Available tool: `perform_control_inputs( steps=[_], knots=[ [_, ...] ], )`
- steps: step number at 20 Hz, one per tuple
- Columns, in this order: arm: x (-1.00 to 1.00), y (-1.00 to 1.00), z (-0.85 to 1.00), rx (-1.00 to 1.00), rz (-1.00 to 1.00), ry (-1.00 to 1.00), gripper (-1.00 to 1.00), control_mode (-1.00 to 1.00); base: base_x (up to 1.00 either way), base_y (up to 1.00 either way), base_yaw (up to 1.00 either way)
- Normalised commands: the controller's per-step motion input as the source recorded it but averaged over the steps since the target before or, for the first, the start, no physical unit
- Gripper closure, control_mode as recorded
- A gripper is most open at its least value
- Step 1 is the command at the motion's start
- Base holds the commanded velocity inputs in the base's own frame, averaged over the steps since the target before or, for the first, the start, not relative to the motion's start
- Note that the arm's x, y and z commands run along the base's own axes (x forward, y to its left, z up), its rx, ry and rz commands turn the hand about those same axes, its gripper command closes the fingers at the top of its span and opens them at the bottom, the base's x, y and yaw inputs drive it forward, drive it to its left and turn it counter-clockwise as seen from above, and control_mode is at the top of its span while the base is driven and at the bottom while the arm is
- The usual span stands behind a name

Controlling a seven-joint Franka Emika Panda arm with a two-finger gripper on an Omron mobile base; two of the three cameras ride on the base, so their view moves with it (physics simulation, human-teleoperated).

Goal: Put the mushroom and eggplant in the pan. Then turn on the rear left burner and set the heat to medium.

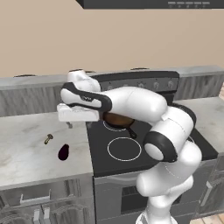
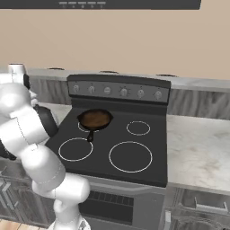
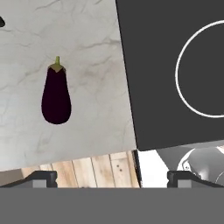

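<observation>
Marble counter runs left of the black cooktop. Farthest left on it lies the mushroom, with the eggplant just beside it, nearer the front edge. Our gripper hangs above them with its jaws spread wide and nothing between them. Right of that, the pan sits on the rear left burner.

We see two risks: the mushroom is tiny, so a slightly off descent would close on air, and the glossy eggplant could squirt out and roll off the counter's front.
</observation>
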Motion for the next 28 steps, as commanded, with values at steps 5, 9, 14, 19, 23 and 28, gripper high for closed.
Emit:
perform_control_inputs(
  steps=[5, 9, 14, 19, 23, 28],
  knots=[
    [0.03, 0.38, -0.29, 0.00, 0.00, 0.00, -1.00, -1.00, 0.00, 0.00, 0.00],
    [0.13, 0.34, -0.43, 0.00, 0.00, 0.00, -1.00, -1.00, 0.00, 0.00, 0.00],
    [0.12, 0.16, -0.46, 0.00, 0.00, 0.00, -1.00, -1.00, 0.00, 0.00, 0.00],
    [0.15, 0.13, -0.29, -0.01, 0.00, -0.01, -1.00, -1.00, 0.00, 0.00, 0.00],
    [0.22, 0.25, -0.11, -0.02, 0.00, 0.00, -1.00, -1.00, 0.00, 0.00, 0.00],
    [0.23, 0.20, -0.22, -0.01, 0.00, -0.01, -1.00, -1.00, 0.00, 0.00, 0.00]
  ],
)
